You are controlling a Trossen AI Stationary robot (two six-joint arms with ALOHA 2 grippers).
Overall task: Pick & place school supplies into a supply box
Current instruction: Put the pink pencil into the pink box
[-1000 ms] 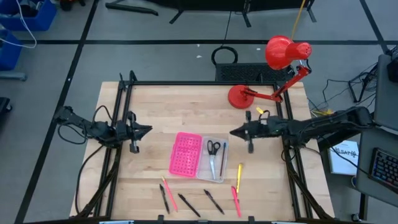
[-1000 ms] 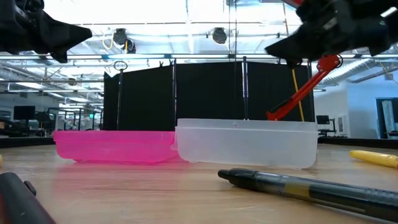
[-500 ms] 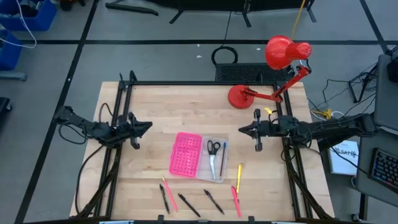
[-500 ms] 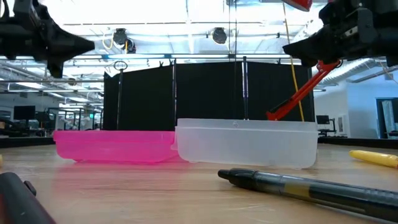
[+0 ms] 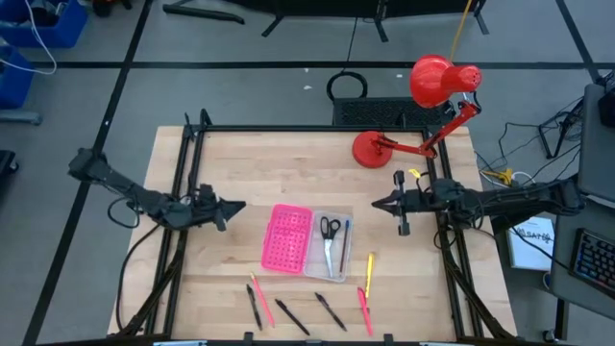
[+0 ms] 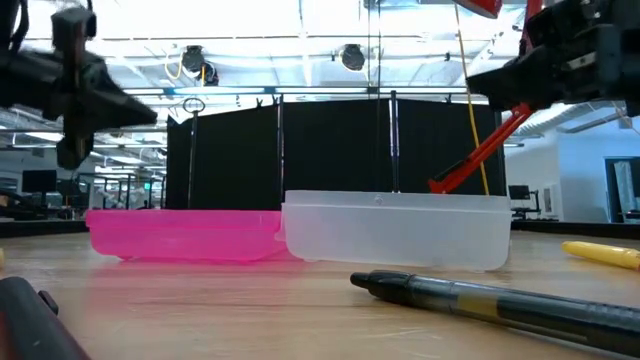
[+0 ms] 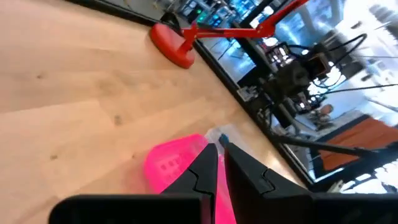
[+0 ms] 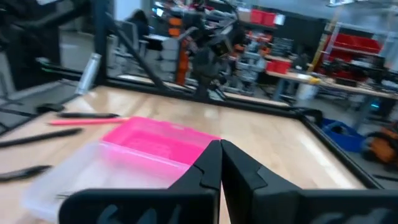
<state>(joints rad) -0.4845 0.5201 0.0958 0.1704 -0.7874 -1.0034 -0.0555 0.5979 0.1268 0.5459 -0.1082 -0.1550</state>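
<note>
The left gripper [image 5: 236, 205] moved inward over the table, from just beside the left frame rail toward the pink lid [image 5: 287, 237], while its arm's elbow swung up and outward. In the low view it dropped a little and turned, its body standing more upright. The right gripper [image 5: 377, 203] drew back from above the clear case [image 5: 332, 247] toward the right frame rail and slowed there.

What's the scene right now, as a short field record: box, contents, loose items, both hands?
box: supply box mid-table, pink lid open flat beside it
inside: scissors and a pen
loose: yellow pencil, pink and black pens on the near table edge
left hand: shut, empty, left of lid
right hand: shut, empty, right of box
other: red lamp
</note>
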